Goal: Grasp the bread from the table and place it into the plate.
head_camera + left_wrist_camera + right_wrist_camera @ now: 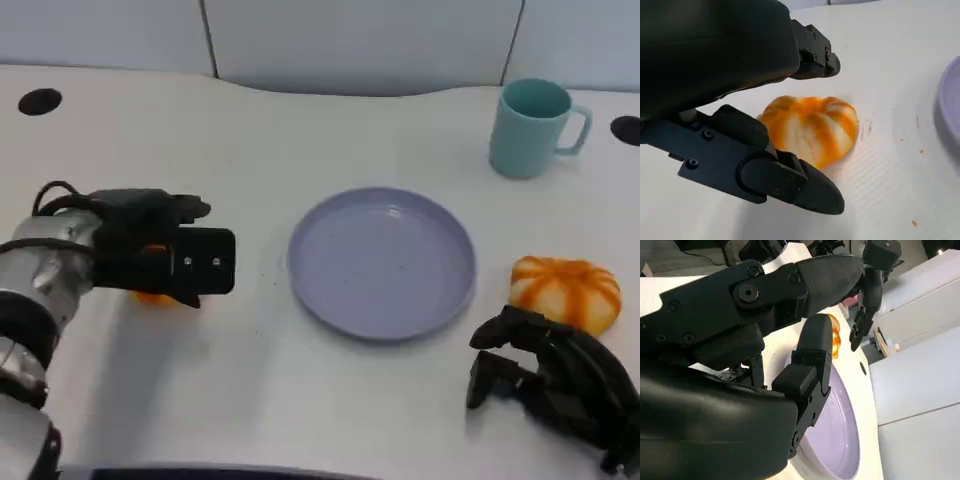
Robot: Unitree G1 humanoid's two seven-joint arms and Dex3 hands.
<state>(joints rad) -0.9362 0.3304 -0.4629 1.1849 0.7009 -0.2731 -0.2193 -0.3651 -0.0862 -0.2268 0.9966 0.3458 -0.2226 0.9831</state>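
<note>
An orange-and-white bread roll (815, 125) lies on the white table, left of the lilac plate (382, 262). My left hand (165, 255) hovers right over it and hides most of the roll (155, 297) in the head view. In the left wrist view its fingers (790, 182) stand on either side of the roll, the upper ones clear of it. A second roll (565, 292) lies right of the plate. My right hand (555, 385) hovers above the table just in front of that roll, fingers bent and holding nothing. The plate holds nothing.
A teal mug (535, 125) stands at the back right, behind the plate. Round cable holes (40, 101) sit in the table's far corners. A few crumbs lie on the table between the left roll and the plate's edge (950, 100).
</note>
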